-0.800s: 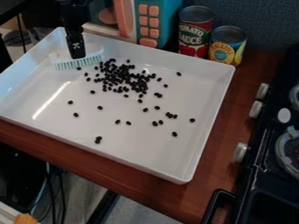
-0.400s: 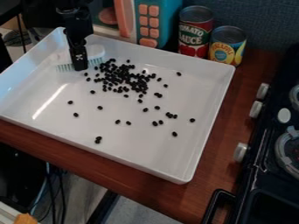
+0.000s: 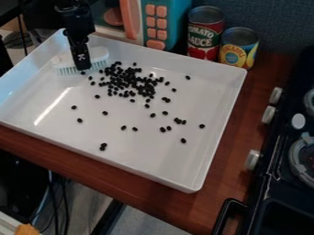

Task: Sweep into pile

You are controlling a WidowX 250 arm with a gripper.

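Gripper down at the brush, beans piled beside it

I have the gripper (image 3: 81,68) hanging over the white brush (image 3: 98,55) in the far left part of the tray (image 3: 144,158), its lower end in front of the brush; I cannot tell whether it stands wide or narrow, or whether it has hold of the brush. The pale green bristles point down toward the tray's floor; just right of the gripper, as I see it, lies the main heap of black beans (image 3: 130,83), loose and uneven; stray beans lie nearer to me and farther right of the gripper, some in pairs. Well to its right, behind the tray, two cans (image 3: 206,34) stand upright on the tabletop (image 3: 242,124); farther right of it is a black stove (image 3: 273,179).
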